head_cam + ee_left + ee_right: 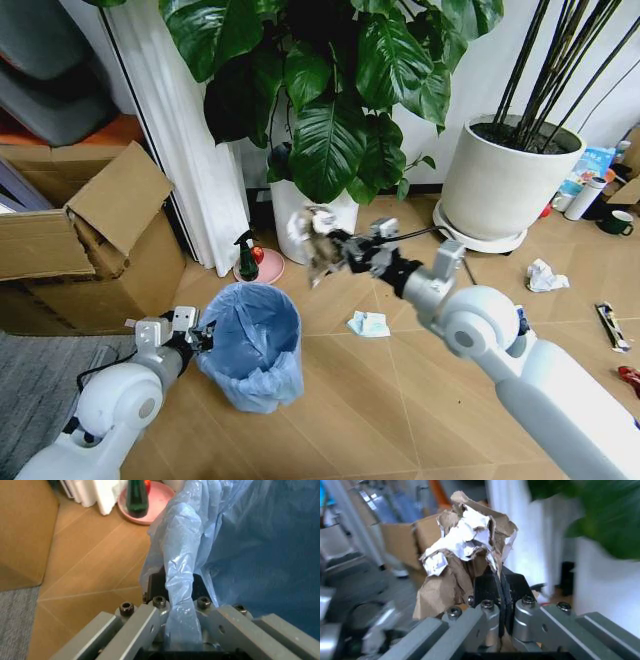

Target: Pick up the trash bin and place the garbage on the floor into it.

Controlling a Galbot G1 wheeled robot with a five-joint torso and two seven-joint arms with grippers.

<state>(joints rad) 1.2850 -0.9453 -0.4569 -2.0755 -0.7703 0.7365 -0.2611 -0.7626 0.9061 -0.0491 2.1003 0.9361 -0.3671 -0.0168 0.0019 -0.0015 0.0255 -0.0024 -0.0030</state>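
Fingers of your left gripper are clamped on the rim of the trash bin, with a fold of its light blue bag pinched between them; the bin stands at your left side, mouth upward, on the floor; judge it light and its liner thin, slippery and apt to tear or slide off the rim, so your hold ought to include the hard rim beneath the film, not the film alone.

Fingers of your right gripper are closed on a paper wad, grey-brown with white crumpled into it; in the head view it is raised beyond the bin, in front of a white plant pot; it is soft and near weightless, held by its lower edge only, and will likely flutter rather than drop straight.

Further out on the floor lie a blue-white wrapper and a crumpled white tissue; both look light and compressible; take each across its bulk; a thin edge may slip.
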